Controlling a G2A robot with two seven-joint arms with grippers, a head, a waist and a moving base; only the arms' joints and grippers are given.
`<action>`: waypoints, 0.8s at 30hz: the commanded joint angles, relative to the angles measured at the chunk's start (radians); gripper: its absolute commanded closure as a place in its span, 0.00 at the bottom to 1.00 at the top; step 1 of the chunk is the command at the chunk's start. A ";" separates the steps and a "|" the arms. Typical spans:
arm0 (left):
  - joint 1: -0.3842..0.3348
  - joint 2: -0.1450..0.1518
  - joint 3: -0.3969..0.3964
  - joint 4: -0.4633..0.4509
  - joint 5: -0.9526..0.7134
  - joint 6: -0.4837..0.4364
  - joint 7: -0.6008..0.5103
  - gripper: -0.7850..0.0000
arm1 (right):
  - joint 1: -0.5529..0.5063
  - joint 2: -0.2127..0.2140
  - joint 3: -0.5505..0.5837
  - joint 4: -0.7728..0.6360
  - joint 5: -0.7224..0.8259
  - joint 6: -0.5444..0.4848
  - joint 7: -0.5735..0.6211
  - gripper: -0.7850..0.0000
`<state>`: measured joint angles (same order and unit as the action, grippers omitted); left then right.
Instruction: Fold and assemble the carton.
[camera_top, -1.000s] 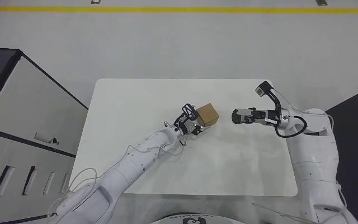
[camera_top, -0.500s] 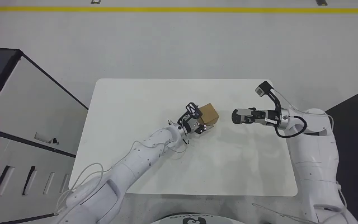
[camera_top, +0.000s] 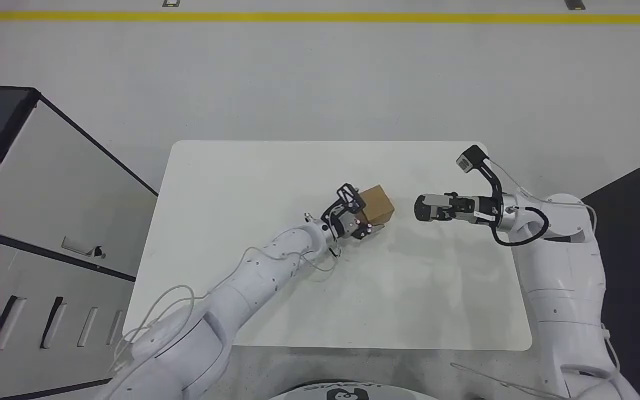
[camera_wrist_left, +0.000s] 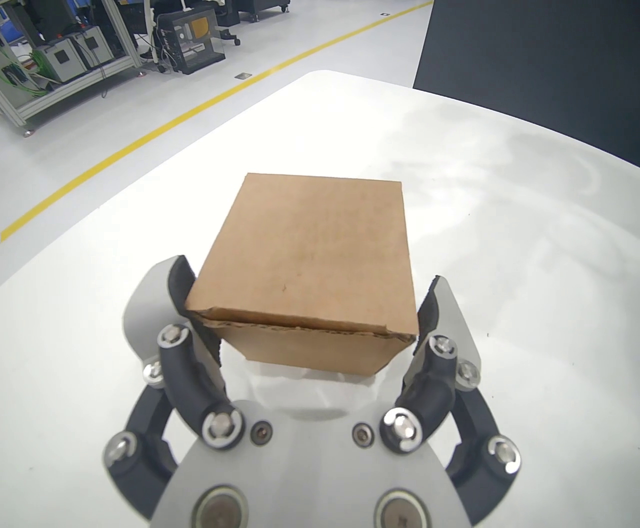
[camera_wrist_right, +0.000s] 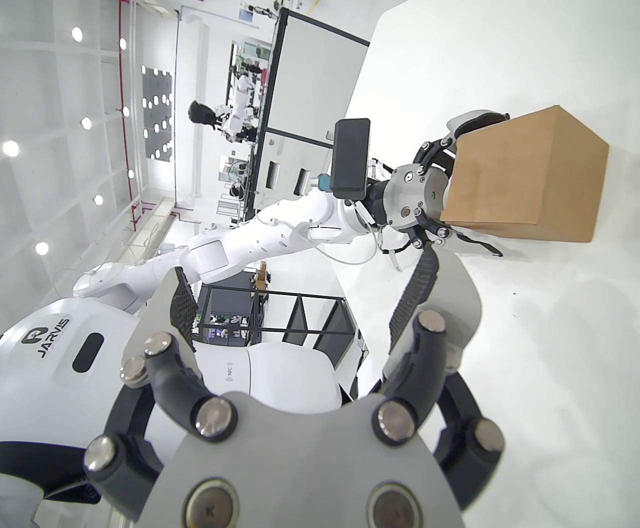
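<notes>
A closed brown carton (camera_top: 377, 203) stands upright near the middle of the white table (camera_top: 250, 190). My left gripper (camera_top: 358, 211) is open at the carton's near end, one finger on each side of it. In the left wrist view the carton (camera_wrist_left: 310, 260) sits between the black pads (camera_wrist_left: 182, 290), which touch its near corners. My right gripper (camera_top: 420, 208) is open and holds nothing, a short way to the right of the carton, pointing at it. The right wrist view shows the carton (camera_wrist_right: 530, 175) and the left gripper (camera_wrist_right: 482, 185) beyond my right gripper (camera_wrist_right: 300, 290).
A dark-framed cabinet (camera_top: 40, 180) stands off the table's left side. A yellow line (camera_top: 320, 16) runs across the floor behind the table. Bare table surface lies all around the carton.
My left gripper has slid forward to the right until its fingers flank the carton's near end. The carton has shifted slightly to the right. The right arm has kept still.
</notes>
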<state>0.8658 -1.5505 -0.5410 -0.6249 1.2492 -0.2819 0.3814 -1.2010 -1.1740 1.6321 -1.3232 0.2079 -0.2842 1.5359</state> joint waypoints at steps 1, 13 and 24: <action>-0.003 -0.006 0.001 0.014 0.004 0.004 0.007 0.22 | 0.000 0.000 0.000 0.000 0.000 0.000 0.000 0.00; -0.006 -0.024 -0.011 0.050 0.018 -0.005 0.054 1.00 | 0.000 0.000 0.000 0.000 0.000 0.000 0.000 0.00; 0.052 0.056 -0.100 -0.135 0.071 -0.113 -0.045 1.00 | 0.000 0.000 0.000 0.000 0.000 0.000 0.000 0.00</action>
<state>0.9047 -1.5082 -0.6246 -0.7269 1.3118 -0.3850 0.3538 -1.2010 -1.1740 1.6321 -1.3232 0.2079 -0.2842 1.5359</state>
